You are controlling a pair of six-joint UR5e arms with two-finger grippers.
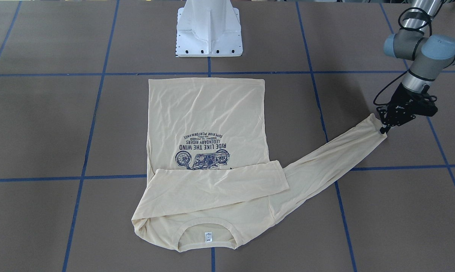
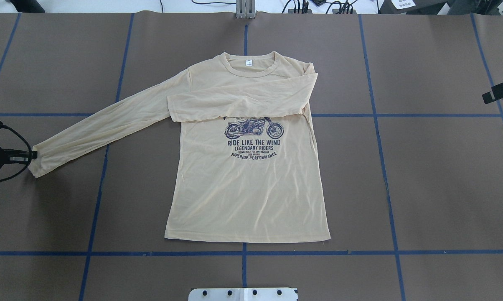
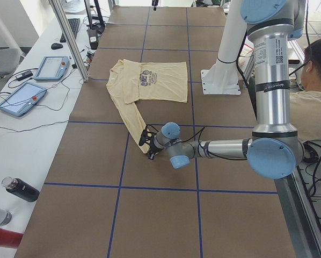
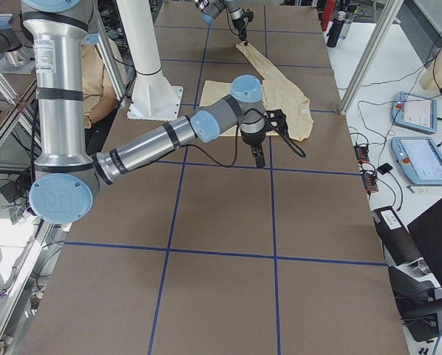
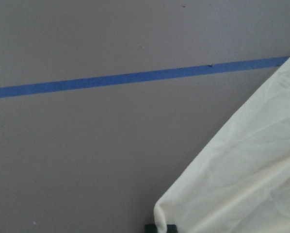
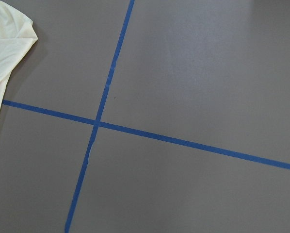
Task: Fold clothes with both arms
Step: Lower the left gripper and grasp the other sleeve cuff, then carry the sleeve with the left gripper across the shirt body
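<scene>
The cream-yellow long-sleeved T-shirt [image 1: 208,109] lies flat, print up, in the middle of the table [image 2: 247,188]. One sleeve [image 2: 239,102] is folded across the chest above the motorcycle print. The other sleeve [image 2: 105,125] stretches out towards my left side. My left gripper [image 1: 383,130] is at that sleeve's cuff and shut on it, low at the table; it also shows in the overhead view [image 2: 33,154], and the left wrist view shows the cuff corner [image 5: 251,170]. My right gripper [image 2: 500,93] is away from the shirt at the table's right side; it is open.
The white pedestal base [image 1: 209,34] stands just behind the shirt's hem. Blue tape lines [image 6: 99,121] cross the brown table. Control tablets [image 3: 21,97] and bottles [image 3: 21,189] lie on the side bench. A seated person [image 3: 316,97] is behind the robot.
</scene>
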